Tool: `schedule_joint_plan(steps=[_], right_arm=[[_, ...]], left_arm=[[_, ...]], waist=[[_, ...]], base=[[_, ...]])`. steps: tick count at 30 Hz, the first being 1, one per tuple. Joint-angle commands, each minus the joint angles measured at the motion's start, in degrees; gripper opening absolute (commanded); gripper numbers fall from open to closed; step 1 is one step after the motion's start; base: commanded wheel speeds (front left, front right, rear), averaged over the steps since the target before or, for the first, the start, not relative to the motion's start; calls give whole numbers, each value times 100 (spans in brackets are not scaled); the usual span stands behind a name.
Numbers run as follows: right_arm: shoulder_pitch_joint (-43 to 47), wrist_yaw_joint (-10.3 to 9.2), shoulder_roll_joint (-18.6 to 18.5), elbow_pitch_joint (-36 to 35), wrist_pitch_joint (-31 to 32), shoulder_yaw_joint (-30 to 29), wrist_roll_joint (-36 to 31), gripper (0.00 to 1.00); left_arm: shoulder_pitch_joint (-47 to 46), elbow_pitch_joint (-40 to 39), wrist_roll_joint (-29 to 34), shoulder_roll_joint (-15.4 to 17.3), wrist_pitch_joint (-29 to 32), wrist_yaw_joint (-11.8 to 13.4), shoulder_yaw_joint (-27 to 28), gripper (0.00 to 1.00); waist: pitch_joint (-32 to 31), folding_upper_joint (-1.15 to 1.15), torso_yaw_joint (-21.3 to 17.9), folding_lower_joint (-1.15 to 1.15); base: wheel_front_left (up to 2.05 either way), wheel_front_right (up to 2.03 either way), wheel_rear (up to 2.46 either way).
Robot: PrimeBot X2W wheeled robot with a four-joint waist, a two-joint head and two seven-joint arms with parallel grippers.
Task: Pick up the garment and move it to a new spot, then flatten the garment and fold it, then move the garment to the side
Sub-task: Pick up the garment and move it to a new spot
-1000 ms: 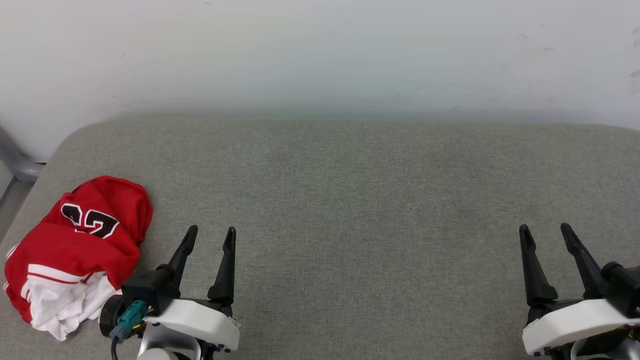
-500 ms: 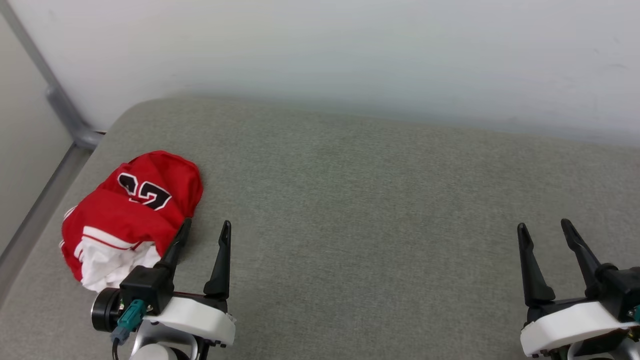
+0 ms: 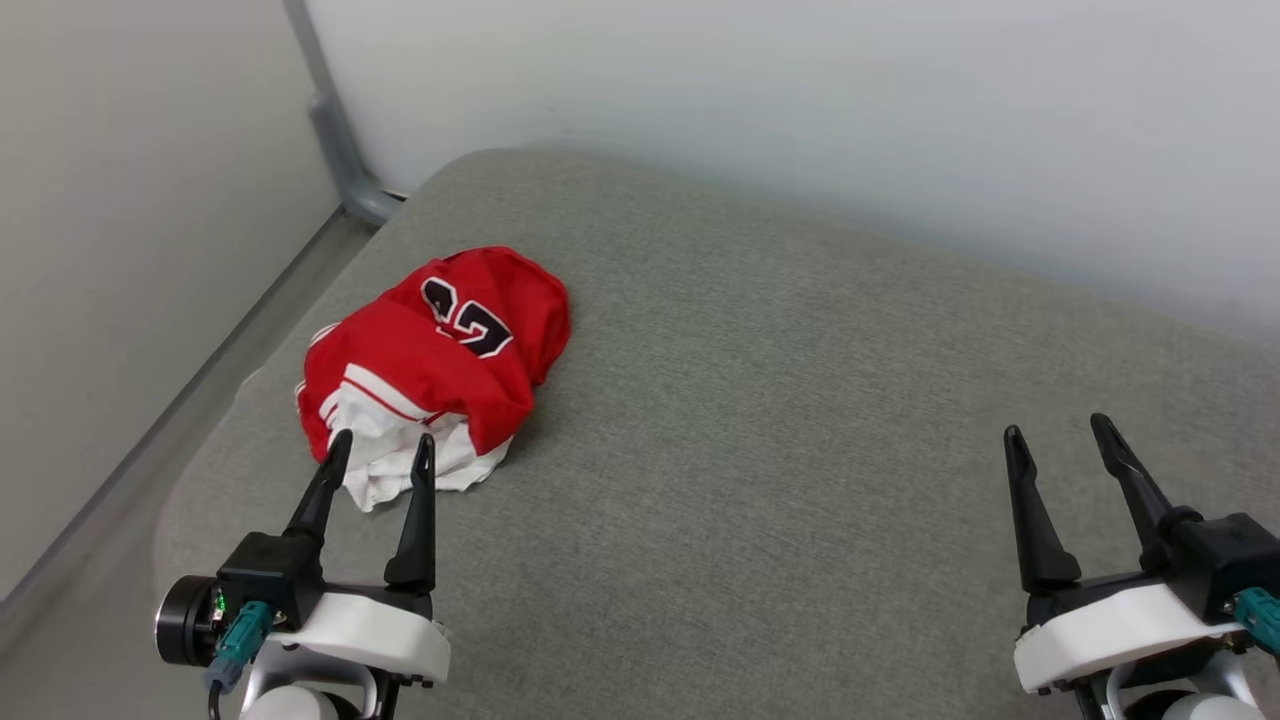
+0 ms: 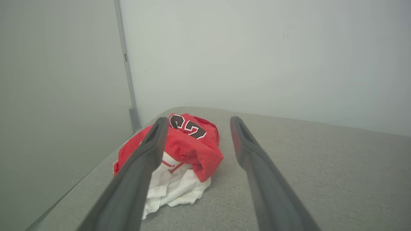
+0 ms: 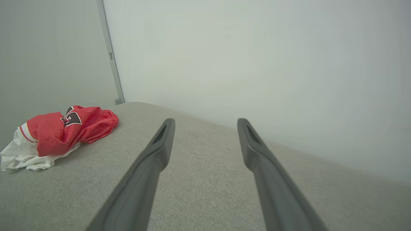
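Your crumpled red jersey garment [image 3: 430,350] with white sleeves and a black, white-outlined number lies bunched in a heap on the grey woven-fabric padded bench [image 3: 800,400]. The number faces up on its far part and the white cloth spills out on its near side. Just beyond the garment, a grey metal post [image 3: 335,130] runs up the corner of the pale wall [image 3: 800,100]. Your left hand [image 3: 383,440] is spread wide and holds nothing. Its two dark fingertips are up in the air short of the garment's near white edge, and they do not touch the cloth. In the left wrist view the garment shows ahead, partly behind one finger. Your right hand [image 3: 1058,428] is also spread wide and empty, well apart from the garment over bare bench fabric.
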Motion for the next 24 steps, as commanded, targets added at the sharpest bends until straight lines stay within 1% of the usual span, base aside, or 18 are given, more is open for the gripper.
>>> schedule_joint_plan(steps=[1,7,11,19,23,24], right_arm=[[-89,-4,6,38,-38,25,-15,100],[-163,-4,6,132,-52,52,33,100],[-169,-4,6,155,-52,66,1,100],[-360,-4,7,129,54,100,-67,100],[-513,-4,6,71,161,134,-158,100],[-513,-4,6,71,161,134,-158,100]], left_arm=[[-26,-5,-43,-26,-15,-10,51,100],[7,27,-107,-83,-15,-49,145,100],[22,46,-118,-102,-15,-55,198,100],[-314,200,-242,-101,-15,-82,348,100],[-809,498,-437,22,-15,-88,438,100],[-809,498,-437,22,-15,-88,438,100]], waist=[[24,0,307,0],[18,0,609,0],[28,0,693,0],[295,0,605,0],[589,0,467,0],[589,0,467,0]], base=[[0,0,0],[0,0,0],[0,0,0],[0,0,0],[0,0,0],[0,0,0]])
